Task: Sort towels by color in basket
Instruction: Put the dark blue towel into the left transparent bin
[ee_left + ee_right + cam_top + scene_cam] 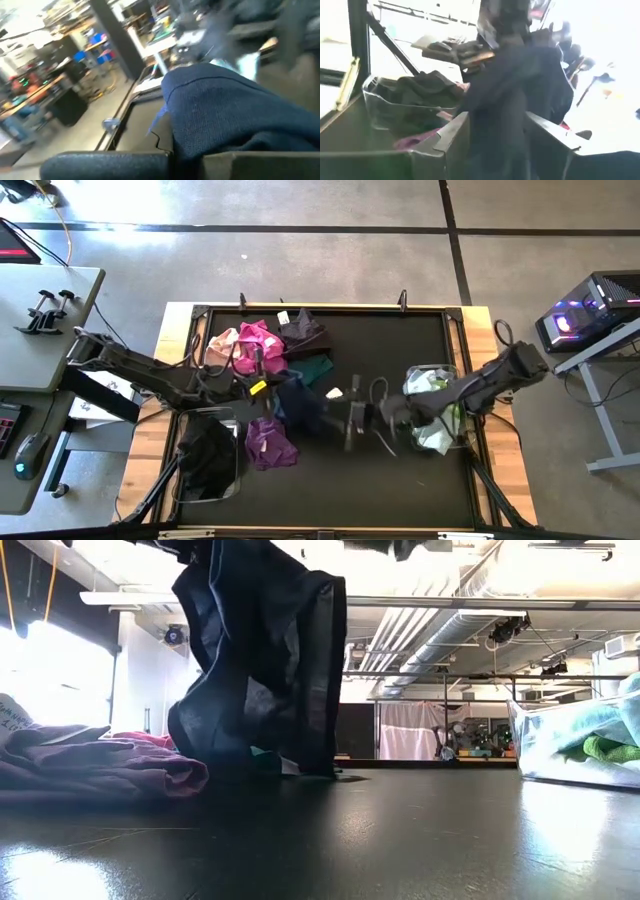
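Observation:
A navy towel hangs in the middle of the table with my left gripper shut on it. My right gripper is open; its fingers stand on either side of the towel's hanging part. At the far left lie pink, magenta, dark and teal towels. A purple towel lies nearer. A clear basket at the near left holds black towels. Another clear basket at the right holds white and green ones. My left gripper pinches a bunched upper part of the navy towel between its two fingers, which come about level from the table's left. The towel hangs below the fingers in loose folds, and its lower end rests on the table. My right gripper's fingers flank the hanging cloth; whether they touch it I cannot tell.
The black table top has raised wooden edges. The purple towel lies just left of the hanging one in the low view. The right basket stands at that view's right edge.

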You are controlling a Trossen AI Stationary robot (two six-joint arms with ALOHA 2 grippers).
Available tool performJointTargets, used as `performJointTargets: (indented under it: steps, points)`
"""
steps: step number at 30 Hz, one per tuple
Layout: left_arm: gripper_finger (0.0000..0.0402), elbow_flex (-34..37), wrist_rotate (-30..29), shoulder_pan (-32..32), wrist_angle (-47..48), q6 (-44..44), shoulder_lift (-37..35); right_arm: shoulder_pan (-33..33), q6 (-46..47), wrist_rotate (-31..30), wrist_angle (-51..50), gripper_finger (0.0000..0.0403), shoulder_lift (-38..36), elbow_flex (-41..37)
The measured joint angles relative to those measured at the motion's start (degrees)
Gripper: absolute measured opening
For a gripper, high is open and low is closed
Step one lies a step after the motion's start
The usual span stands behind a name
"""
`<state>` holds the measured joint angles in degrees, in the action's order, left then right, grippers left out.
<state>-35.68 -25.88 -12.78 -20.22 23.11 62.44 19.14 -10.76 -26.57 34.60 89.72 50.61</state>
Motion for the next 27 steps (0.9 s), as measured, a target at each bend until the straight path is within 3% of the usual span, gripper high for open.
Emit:
performJointTargets:
  steps: [4,8,13,20,24,27]
  points:
    - [0.0001,0.00,3.79,0.00,-3.26,-0.07,1.35,-6.08,6.00,7.94,0.56,0.0181,3.09,0.00]
    - [0.0001,-0.02,9.34,0.00,-5.31,-0.36,1.68,-9.26,6.26,14.27,9.24,0.0181,8.83,0.00]
    - [0.0001,-0.02,14.84,-0.11,-7.67,-0.48,1.70,-9.77,5.37,14.64,21.12,0.0181,15.53,0.10]
    - [0.0001,-0.02,17.29,-0.15,-11.39,-2.02,1.68,-9.88,5.30,14.59,23.09,0.0168,23.74,6.53]
    - [0.0001,-0.02,15.14,-0.15,-9.82,-2.76,1.70,-9.84,5.10,10.12,21.63,0.0119,26.35,10.14]
    - [0.0004,-0.02,9.42,-0.15,-8.37,-4.42,1.68,-9.77,4.41,9.88,19.87,0.0065,26.43,10.60]
